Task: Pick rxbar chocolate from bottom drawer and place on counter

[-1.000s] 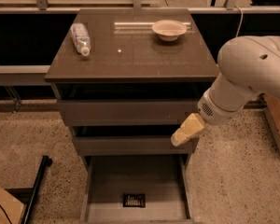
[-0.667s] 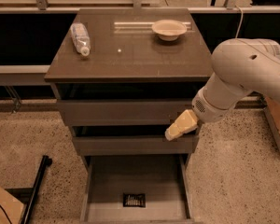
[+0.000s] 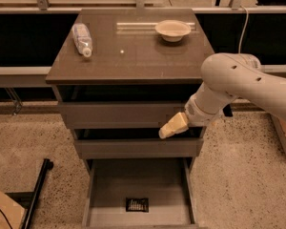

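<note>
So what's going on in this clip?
A robot arm is after the rxbar chocolate, which lies on the floor of the pulled-out bottom drawer, not yet picked. The gripper hangs in front of the upper drawers, above the bar. On the counter are a bottle lying down and a bowl.

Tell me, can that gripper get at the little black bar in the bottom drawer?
Probably yes: the bottom drawer is pulled open, nothing covers the rxbar chocolate, and the gripper hangs above it by the middle drawer front.
</note>
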Motion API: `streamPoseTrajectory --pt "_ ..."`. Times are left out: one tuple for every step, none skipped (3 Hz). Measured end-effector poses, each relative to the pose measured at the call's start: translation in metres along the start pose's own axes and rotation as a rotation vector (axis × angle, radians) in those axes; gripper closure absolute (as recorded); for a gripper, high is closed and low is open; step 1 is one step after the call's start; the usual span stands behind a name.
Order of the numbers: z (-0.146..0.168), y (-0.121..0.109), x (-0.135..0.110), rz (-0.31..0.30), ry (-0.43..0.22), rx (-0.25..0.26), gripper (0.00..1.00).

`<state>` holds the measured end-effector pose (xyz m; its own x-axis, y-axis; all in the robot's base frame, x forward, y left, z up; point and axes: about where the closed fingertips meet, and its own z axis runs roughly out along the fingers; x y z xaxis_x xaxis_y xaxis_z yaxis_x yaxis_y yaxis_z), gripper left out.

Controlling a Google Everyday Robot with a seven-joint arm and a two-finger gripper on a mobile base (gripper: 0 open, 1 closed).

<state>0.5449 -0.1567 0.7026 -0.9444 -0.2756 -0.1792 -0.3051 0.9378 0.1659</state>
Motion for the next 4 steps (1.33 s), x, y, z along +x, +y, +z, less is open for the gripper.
streamPoseTrajectory --pt "0.006 0.000 -0.002 0.012 0.003 -0.004 0.00" --pt "0.024 0.004 -0.001 0.039 0.031 -0.009 0.00" --pt "0.052 0.011 -0.003 0.063 0.065 -0.020 0.00" --pt "0.087 0.014 -0.003 0.095 0.132 0.001 0.00"
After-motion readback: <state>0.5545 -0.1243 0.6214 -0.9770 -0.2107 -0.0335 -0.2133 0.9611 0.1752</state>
